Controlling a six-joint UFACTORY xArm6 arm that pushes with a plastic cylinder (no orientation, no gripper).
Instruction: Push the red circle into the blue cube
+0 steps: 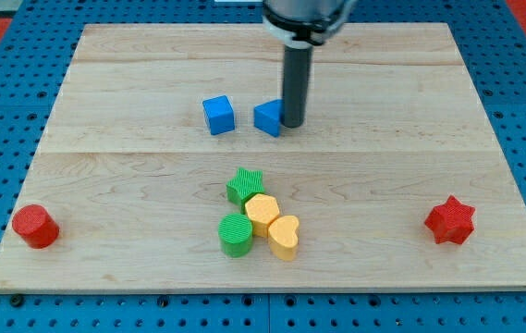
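tip (293, 123) parked against the blue triangle block (267, 117), nowhere near the red circle (34, 226).
no pincer on this arm, just the rod. blue cube (217, 115) sits just left of the tip's block; red circle lies far down-left of the cube, near the wooden board (410, 102) corner.

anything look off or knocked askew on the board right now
Nothing is damaged or tipped. One oddity: my tip rests against the blue triangular block beside the blue cube, while the red circle sits untouched at the board's bottom-left corner, far from both.
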